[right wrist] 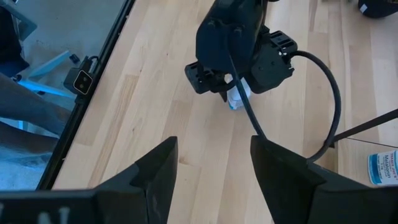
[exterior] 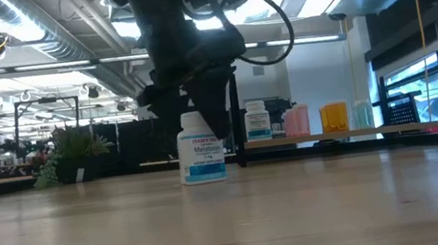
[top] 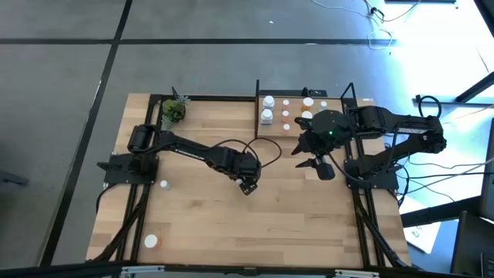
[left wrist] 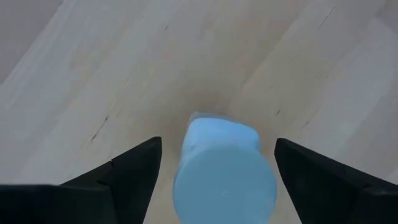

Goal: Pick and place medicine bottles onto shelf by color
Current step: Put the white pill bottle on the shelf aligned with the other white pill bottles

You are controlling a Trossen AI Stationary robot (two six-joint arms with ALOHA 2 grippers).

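Observation:
A white medicine bottle point(exterior: 202, 155) with a blue label stands upright on its base in the middle of the table point(top: 309, 224). It also shows in the left wrist view point(left wrist: 224, 174) and the right wrist view point(right wrist: 237, 98). My left gripper point(top: 247, 185) points steeply down over it, open, one finger on each side of its cap point(left wrist: 217, 143). I cannot tell whether a finger touches the cap. My right gripper point(top: 316, 164) point(top: 349, 123) hangs open and high near the shelf, with nothing between its fingers point(right wrist: 214, 146). Several white, orange and pink bottles point(top: 285, 114) stand on the shelf.
Two loose bottles stand near the table's left edge, one white point(top: 164, 184) and one with orange point(top: 150, 241). A small potted plant point(top: 174, 110) stands at the far left corner. The shelf's black posts point(top: 257, 96) rise at the far right. Bare wood lies near the front edge.

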